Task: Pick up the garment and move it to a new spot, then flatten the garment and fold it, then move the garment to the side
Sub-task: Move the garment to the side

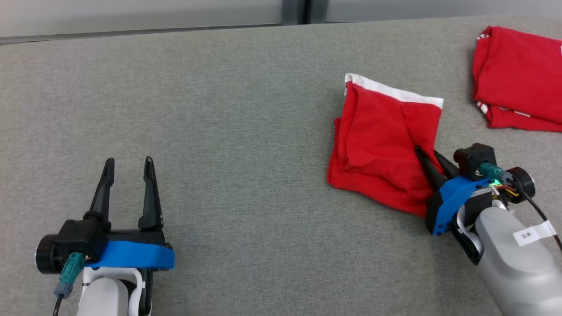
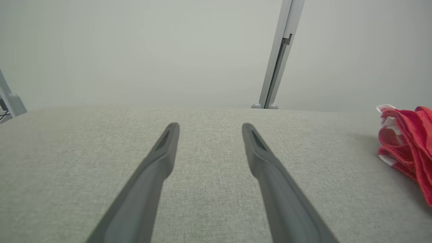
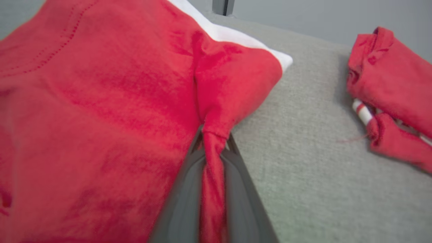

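Red garment (image 1: 377,140) in right end effector (image 1: 426,151), second garment (image 1: 518,74) apart

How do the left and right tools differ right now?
The left tool is open and empty; the right tool is shut on the folded red garment. The left tool is over bare grey table; the right tool is at the garment's near-right edge. Both have dark fingers and blue mounts.

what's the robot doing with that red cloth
The right gripper is shut on a pinch of fabric at the edge of a folded red garment lying on the grey table. The left gripper is open and holds nothing, off to the left. A second red garment lies at the far right.
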